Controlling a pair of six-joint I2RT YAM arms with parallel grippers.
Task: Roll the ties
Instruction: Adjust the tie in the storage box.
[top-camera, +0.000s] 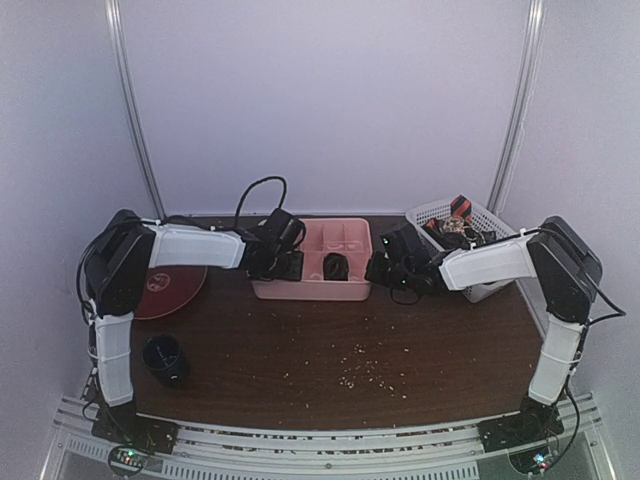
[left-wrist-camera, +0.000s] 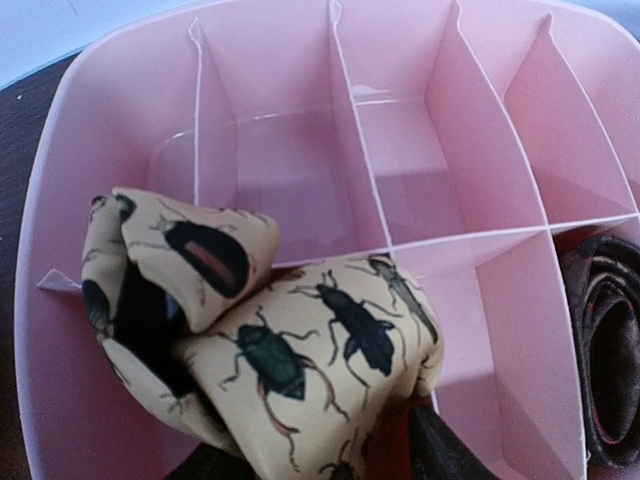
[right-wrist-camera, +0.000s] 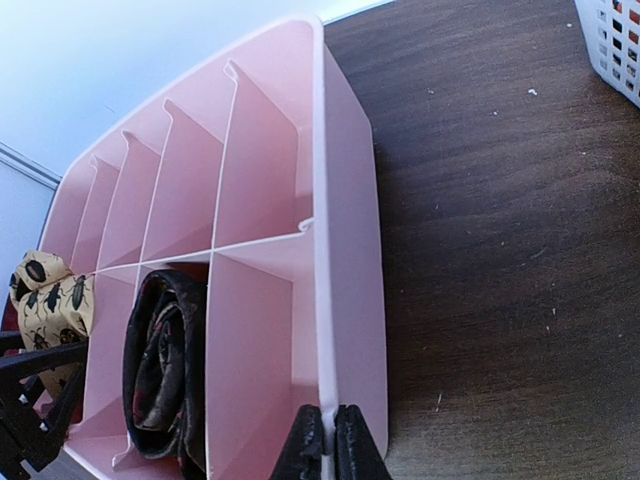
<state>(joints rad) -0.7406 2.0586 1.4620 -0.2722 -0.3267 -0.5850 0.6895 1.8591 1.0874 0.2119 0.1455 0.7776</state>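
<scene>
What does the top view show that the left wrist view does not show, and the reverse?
Only the top view: the basket, the red disc and the cup. Only the left wrist view: the beetle tie, loosely bunched. Both: the pink tray and the rolled dark tie in it.

A dark wood table (top-camera: 300, 340), crumb-speckled, stands within pale, perhaps fabric, walls (top-camera: 330, 100).

A lab test booth: bare white walls (top-camera: 330, 100) around a table (top-camera: 330, 350) mounted on metal rails (top-camera: 330, 445).
</scene>
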